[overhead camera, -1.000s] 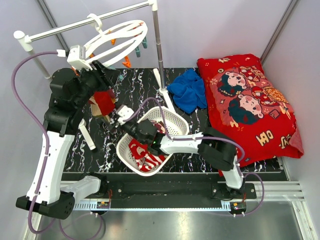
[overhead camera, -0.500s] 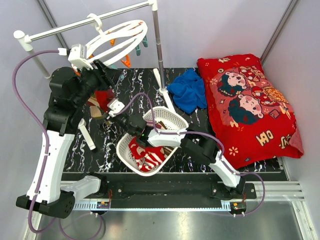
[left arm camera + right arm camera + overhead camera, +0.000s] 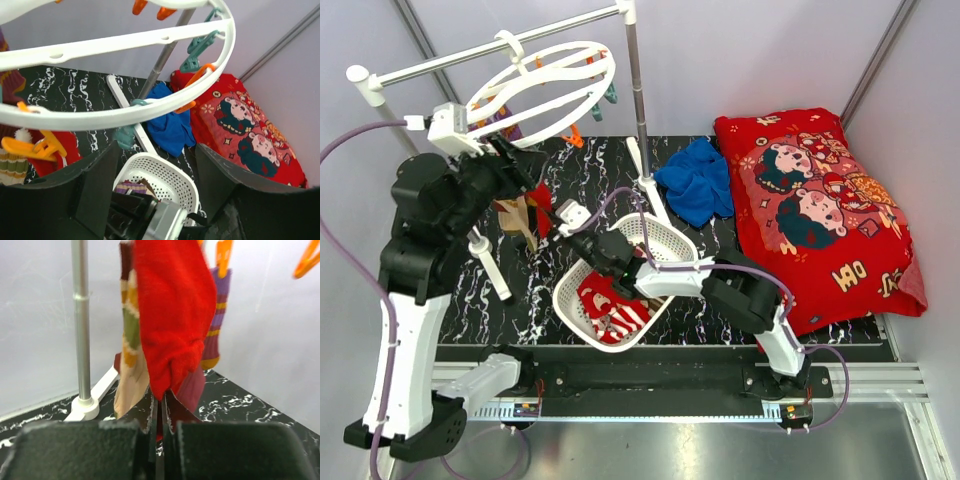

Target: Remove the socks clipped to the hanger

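And the right gripper (image 3: 160, 412) clamps its jaws on the hanging red sock (image 3: 172, 315), the left gripper (image 3: 155, 152) gaping wide just beneath the hanger (image 3: 125, 45)

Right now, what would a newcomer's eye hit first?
The big red cartoon pillow at far right. Then the white ring hanger with orange and teal clips at back left, and the right gripper shut on a red sock hanging from it.

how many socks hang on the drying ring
3 for sure: a red sock pinched in the right hand, a tan striped sock left of it, a purple striped sock right of it. A fourth may hide behind.
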Robot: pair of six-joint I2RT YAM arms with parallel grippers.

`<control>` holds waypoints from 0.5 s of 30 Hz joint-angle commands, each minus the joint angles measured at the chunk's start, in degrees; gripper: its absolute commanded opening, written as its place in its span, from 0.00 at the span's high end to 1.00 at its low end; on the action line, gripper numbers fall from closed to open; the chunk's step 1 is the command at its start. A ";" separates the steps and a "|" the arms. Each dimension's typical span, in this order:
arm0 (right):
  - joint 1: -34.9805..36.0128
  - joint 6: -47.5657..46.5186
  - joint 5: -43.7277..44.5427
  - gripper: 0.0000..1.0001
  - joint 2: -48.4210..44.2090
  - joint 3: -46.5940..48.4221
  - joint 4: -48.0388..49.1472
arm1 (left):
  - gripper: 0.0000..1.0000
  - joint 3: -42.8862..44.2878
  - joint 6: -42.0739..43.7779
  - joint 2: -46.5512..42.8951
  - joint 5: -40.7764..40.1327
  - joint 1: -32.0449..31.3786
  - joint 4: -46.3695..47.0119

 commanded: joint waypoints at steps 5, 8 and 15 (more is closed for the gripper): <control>-0.07 1.16 1.38 1.00 -12.60 -8.51 8.64 | 0.34 9.21 -1.40 -0.79 -15.96 0.07 -12.03; 0.29 2.13 -0.82 1.00 -15.24 -11.06 8.21 | 0.34 10.00 -1.58 -0.44 -19.66 0.07 -13.79; 1.95 2.66 -0.73 1.00 -18.67 -14.32 8.55 | 0.35 8.60 -0.88 0.27 -24.24 0.07 -14.14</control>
